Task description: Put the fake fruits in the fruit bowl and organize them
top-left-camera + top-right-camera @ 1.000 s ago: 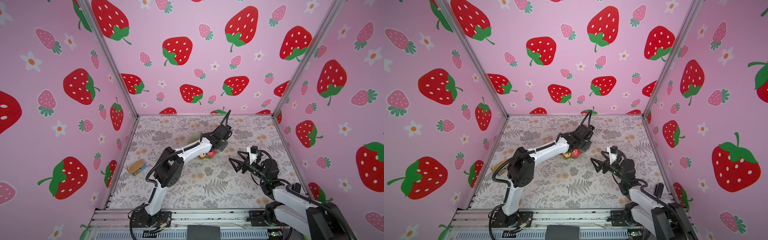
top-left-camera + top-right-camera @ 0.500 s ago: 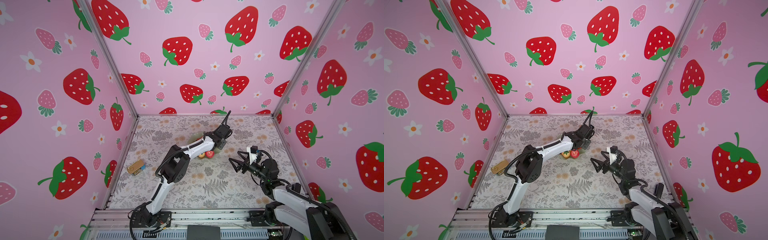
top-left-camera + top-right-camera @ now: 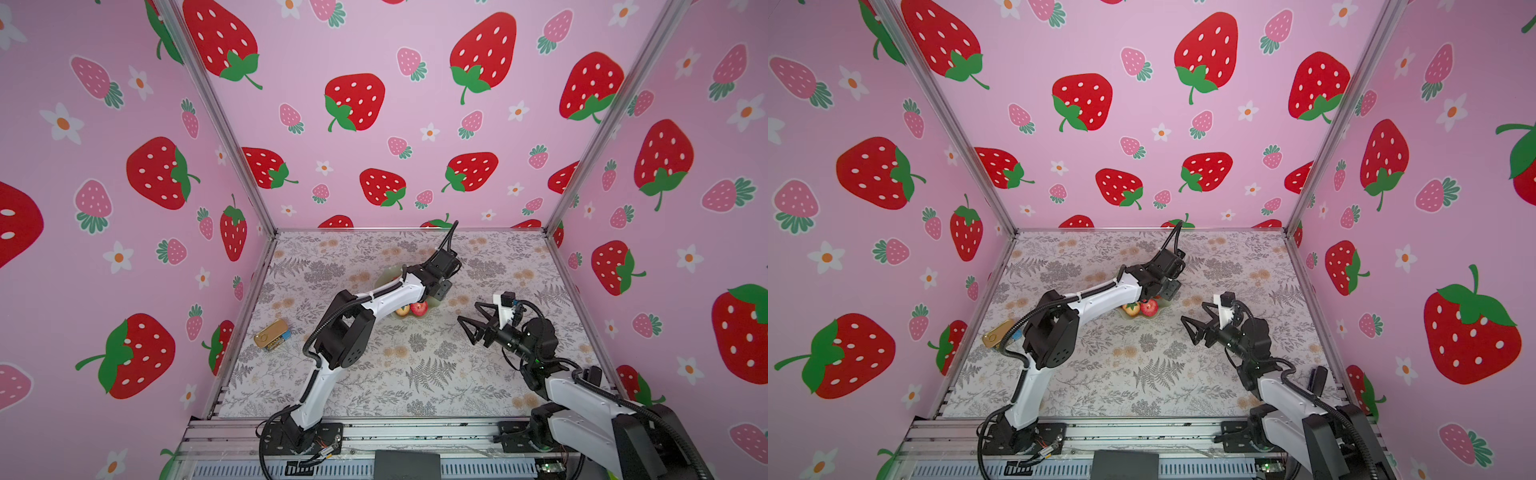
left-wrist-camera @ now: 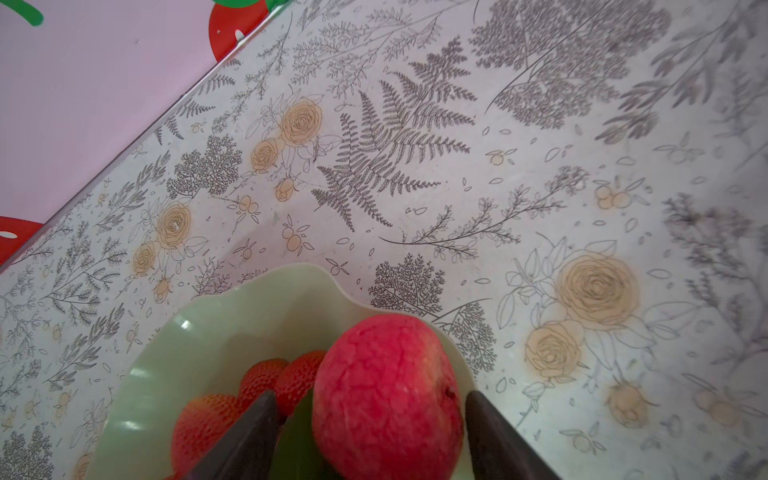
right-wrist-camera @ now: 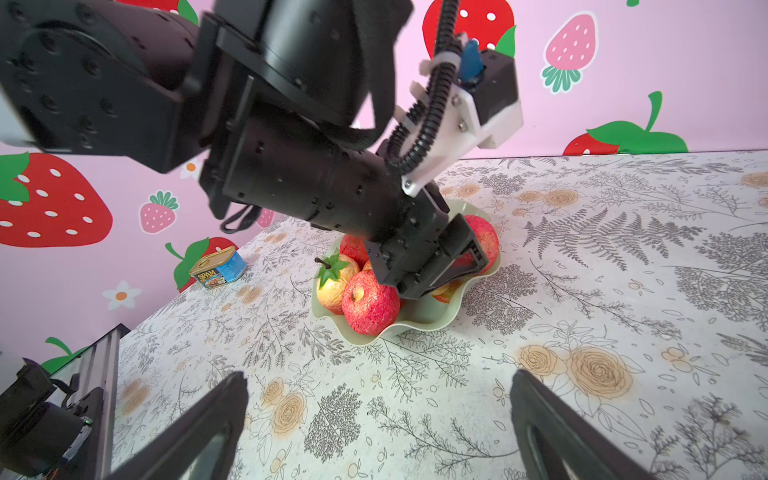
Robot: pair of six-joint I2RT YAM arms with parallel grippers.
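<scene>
The pinkish-red fruit (image 4: 386, 399) sits at the edge of the fruit bowl (image 4: 199, 332), just inside the wavy rim and between the two fingers of the left claw (image 4: 370, 392). The claw is open around it. A strip of green bowl shows between one finger and the fruit, while the other finger lies at or very near its skin, so it does not look clamped. The fruit is a little longer than wide, and that length seems to run the same way as the fingers, so a straight pull back along them should clear it. Whether the fruit rests fully on the bowl I cannot tell.

Beside it in the bowl lie bumpy red strawberries (image 4: 262, 374). On the side toward the right claw (image 3: 467, 313) are a red apple (image 5: 368, 303) and a yellow-red apple (image 5: 332, 286) with a green leaf.

In both top views the bowl is near the middle of the frame, under the left arm's wrist. The right claw hangs open and empty to the bowl's lower right, apart from it, so the left arm is plainly the nearer. A tin (image 3: 272, 334) lies on the counter (image 3: 415, 374) at the left, well away.
</scene>
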